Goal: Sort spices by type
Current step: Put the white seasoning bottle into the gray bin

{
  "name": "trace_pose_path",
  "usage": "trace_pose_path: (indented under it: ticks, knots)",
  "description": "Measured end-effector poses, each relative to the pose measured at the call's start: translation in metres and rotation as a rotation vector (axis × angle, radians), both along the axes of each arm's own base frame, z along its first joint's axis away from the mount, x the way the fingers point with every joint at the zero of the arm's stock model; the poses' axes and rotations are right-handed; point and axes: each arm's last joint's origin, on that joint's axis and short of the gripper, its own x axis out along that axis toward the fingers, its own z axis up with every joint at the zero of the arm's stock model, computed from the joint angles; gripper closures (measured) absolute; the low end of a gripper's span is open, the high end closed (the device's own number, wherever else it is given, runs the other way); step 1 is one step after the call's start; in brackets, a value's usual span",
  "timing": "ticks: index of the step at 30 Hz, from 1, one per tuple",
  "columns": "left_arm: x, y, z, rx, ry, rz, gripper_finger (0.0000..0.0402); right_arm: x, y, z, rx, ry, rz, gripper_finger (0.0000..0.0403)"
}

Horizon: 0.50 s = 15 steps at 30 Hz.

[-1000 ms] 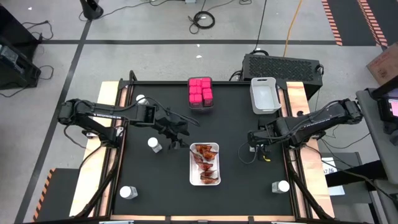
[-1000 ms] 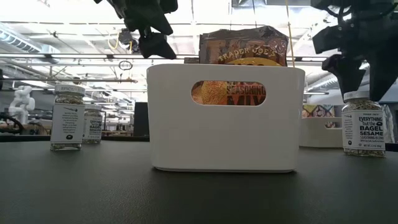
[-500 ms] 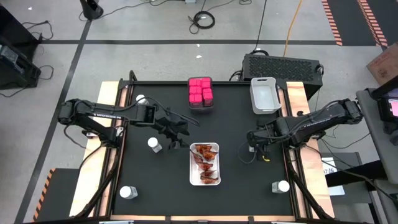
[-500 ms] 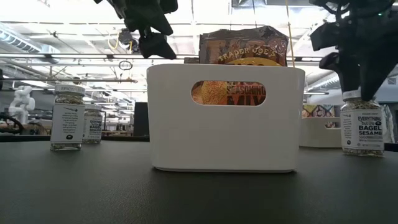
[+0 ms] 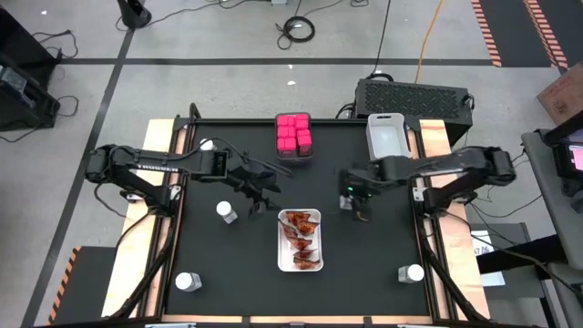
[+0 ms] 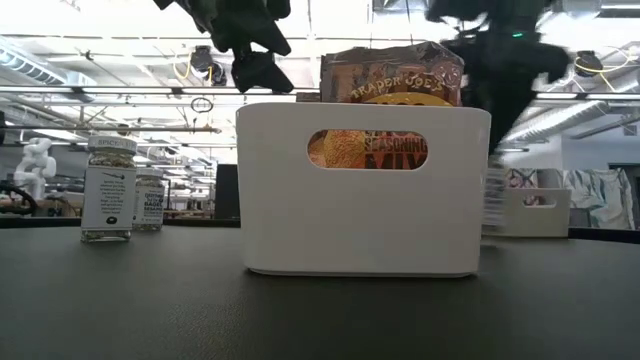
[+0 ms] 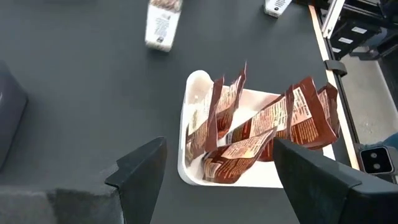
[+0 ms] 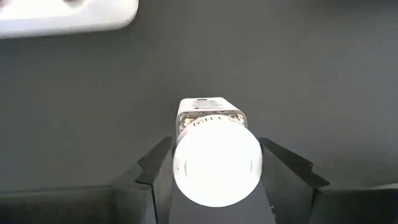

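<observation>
right tool [image 8: 216, 180] clamps white-capped jar [image 8: 214, 158] above table; left tool [image 7: 217, 180] open over packets [image 7: 261, 134].

The black table [image 5: 228, 264] carries four jars [image 5: 226, 211], pink boxes [image 5: 293, 135], a packet tray [image 5: 285, 264] and a bin [image 5: 388, 155].

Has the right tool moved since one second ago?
Yes. In the high view the right tool, shut on a jar, has gone toward the table's middle, nearer the packet tray and away from the table's right edge.
</observation>
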Motion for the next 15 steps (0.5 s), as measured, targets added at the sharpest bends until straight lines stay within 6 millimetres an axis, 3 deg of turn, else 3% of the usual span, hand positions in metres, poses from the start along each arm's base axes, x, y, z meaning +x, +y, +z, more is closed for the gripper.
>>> trace_pose_path:
  ticks: [9,15]
  knots:
    - [0.001,0.001,0.002,-0.002,-0.023,0.006,0.0107,0.051,-0.029,0.020,-0.022,-0.043,0.101,0.0221]
    - [0.003,0.001,0.003,-0.038,-0.035,0.038,0.0107,0.069,-0.042,0.010,-0.015,-0.037,0.121,0.0220]
